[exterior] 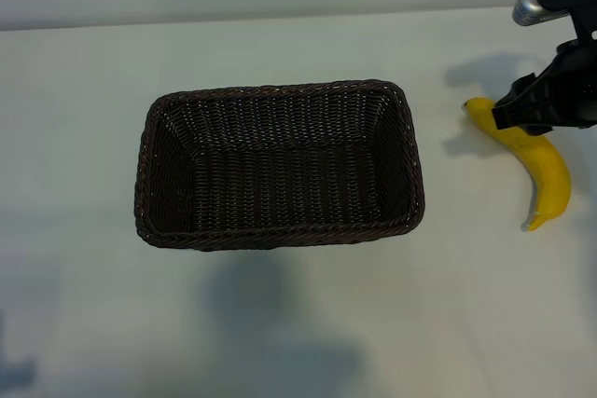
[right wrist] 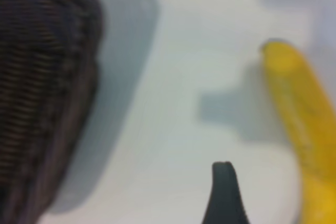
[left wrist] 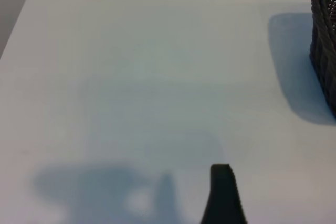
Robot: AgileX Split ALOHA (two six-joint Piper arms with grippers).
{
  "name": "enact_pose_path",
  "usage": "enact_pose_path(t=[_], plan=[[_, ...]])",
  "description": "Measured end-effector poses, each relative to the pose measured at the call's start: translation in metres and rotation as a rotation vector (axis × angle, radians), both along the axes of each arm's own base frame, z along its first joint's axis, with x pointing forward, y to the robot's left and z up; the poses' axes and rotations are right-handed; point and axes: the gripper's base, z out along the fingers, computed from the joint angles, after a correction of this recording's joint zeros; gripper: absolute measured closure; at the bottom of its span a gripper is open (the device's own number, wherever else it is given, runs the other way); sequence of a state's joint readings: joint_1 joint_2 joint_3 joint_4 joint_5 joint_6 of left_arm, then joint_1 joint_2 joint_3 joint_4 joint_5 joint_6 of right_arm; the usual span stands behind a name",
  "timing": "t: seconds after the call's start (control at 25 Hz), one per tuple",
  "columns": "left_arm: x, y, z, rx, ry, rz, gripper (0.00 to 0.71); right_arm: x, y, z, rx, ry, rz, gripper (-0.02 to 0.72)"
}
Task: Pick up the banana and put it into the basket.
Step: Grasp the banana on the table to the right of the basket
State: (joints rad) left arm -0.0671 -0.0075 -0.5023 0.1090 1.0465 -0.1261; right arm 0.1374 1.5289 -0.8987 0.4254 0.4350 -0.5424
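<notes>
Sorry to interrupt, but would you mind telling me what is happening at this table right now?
The right gripper hangs with open fingers over the upper end of a banana lying on the white table, to the right of a dark wicker basket. Nothing is gripped yet, and nothing shows inside the basket. The left gripper sits idle off to the basket's left, open too, showing only in its own wrist view.

Yellow banana [exterior: 546, 167] beside empty basket [exterior: 280, 98]

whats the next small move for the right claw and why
Probably lower the right claw onto the banana and close. It looks open and empty above the banana's upper end; the banana lies on the table, right of the empty basket.
</notes>
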Motion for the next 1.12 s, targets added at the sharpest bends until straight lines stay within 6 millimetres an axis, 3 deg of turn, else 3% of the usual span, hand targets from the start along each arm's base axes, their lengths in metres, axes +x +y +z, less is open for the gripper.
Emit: enact_pose_path(t=[0.24, 0.8, 1.12], plan=[[0.000, 0.000, 0.000, 0.002, 0.000, -0.001, 0.171, 0.008, -0.004, -0.012, -0.065, -0.005, -0.011, 0.187], [0.000, 0.000, 0.000, 0.002, 0.000, -0.001, 0.171, 0.029, -0.006, -0.068, -0.151, 0.051, 0.008, 0.187], [0.000, 0.000, 0.000, 0.002, 0.000, -0.001, 0.171, 0.035, -0.015, -0.081, -0.164, 0.055, -0.018, 0.187]])
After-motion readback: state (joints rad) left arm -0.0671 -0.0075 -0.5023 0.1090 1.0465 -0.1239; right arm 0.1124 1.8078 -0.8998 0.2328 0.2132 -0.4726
